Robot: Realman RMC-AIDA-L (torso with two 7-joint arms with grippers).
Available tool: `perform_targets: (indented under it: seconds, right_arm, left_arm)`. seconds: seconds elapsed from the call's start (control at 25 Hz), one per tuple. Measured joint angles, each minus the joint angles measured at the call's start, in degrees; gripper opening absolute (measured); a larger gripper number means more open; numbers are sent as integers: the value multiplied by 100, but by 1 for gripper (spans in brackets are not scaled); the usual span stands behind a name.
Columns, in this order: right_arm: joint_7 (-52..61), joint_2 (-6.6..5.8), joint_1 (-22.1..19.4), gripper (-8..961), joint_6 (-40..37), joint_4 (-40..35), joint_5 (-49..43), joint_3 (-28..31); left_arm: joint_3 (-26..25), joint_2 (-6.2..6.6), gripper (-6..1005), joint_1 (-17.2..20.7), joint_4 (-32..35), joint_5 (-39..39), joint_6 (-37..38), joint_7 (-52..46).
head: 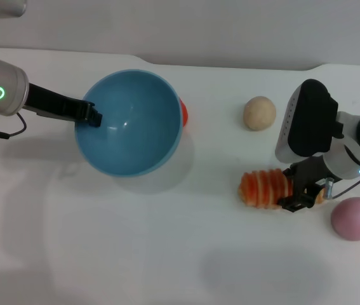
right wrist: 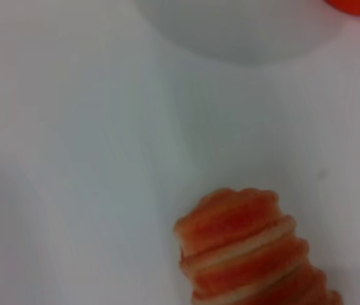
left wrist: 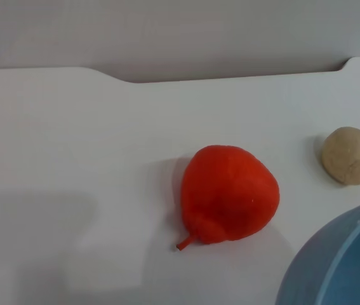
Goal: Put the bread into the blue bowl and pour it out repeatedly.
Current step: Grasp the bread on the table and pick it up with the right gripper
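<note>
While the blue bowl (head: pixel 132 121) hangs tilted at about ten o'clock above the white table (head: pixel 167 254), the left gripper (head: pixel 93 115) holds its rim from the left, fingers closed on the edge. The bowl's opening faces up toward the camera and nothing lies inside it. A red fruit (left wrist: pixel 228 194) sits just behind the bowl, touching the table, mostly hidden in the head view.

The bread (head: pixel 267 188) lies on the table at about four o'clock, striped side up. The right gripper (head: pixel 300 190) is at its right end, dark fingers on both sides of the loaf; I cannot tell if they press it already.

A beige ball (head: pixel 259 113) rests at two o'clock, and a pink fruit (head: pixel 353 218) sits near the right edge. The table is plain white, with a pale wall behind it.
</note>
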Motion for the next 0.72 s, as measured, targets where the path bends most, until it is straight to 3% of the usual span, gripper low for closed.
perform_targets:
  seconds: [0.16, 0.44, 0.72]
  right_arm:
    - [-59, -10, -34, 633, 205, 34, -37, -224]
    - [-64, -38, -265, 496, 419, -253, -94, -75]
    - [-185, -45, -661, 456, 43, -1017, 557, 1081]
  left_arm:
    - [0, -6, 0, 0, 48, -4, -45, -41]
    - [1, -7, 0, -20, 51, -4, -52, -51]
    - [51, -7, -1, -103, -103, 19, -14, -58]
